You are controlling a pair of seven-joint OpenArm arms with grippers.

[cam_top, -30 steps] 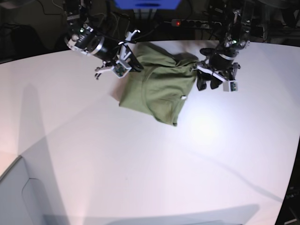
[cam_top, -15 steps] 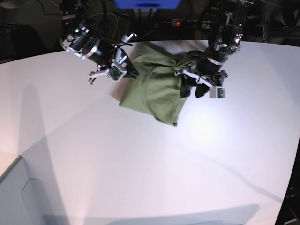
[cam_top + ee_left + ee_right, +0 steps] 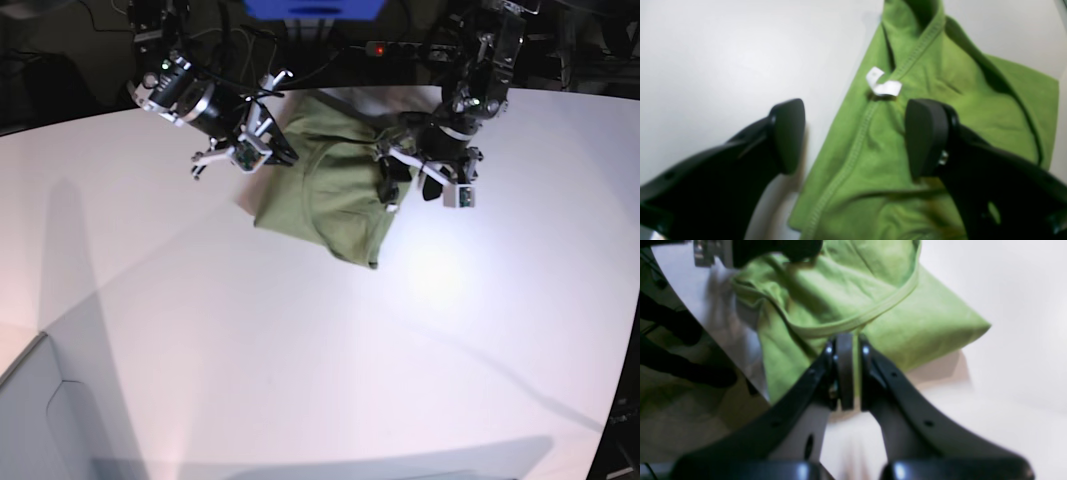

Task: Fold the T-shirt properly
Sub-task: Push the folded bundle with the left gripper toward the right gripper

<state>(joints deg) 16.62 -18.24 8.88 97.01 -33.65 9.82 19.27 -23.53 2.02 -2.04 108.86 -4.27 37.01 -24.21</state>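
Note:
The olive-green T-shirt (image 3: pixel 330 190) lies folded in a rough rectangle at the back middle of the white table (image 3: pixel 300 350). My left gripper (image 3: pixel 400 183) is open over the shirt's right edge. In the left wrist view it (image 3: pixel 857 136) straddles the neckline seam just below the white label (image 3: pixel 883 87), one finger (image 3: pixel 788 133) over bare table and the other over the shirt (image 3: pixel 973 110). My right gripper (image 3: pixel 272 150) is at the shirt's back left edge. In the right wrist view it (image 3: pixel 845 340) is shut, its tips hovering over the shirt (image 3: pixel 900 323) by the neck rib.
A power strip with a red light (image 3: pixel 400 47) and cables lie behind the table's back edge. A blue object (image 3: pixel 315 8) stands at the back middle. The table's back edge and the dark floor (image 3: pixel 680 380) are close to my right gripper.
My left gripper has moved left from beside the shirt to over its right edge by the label. My right gripper has shifted only slightly to the front and left.

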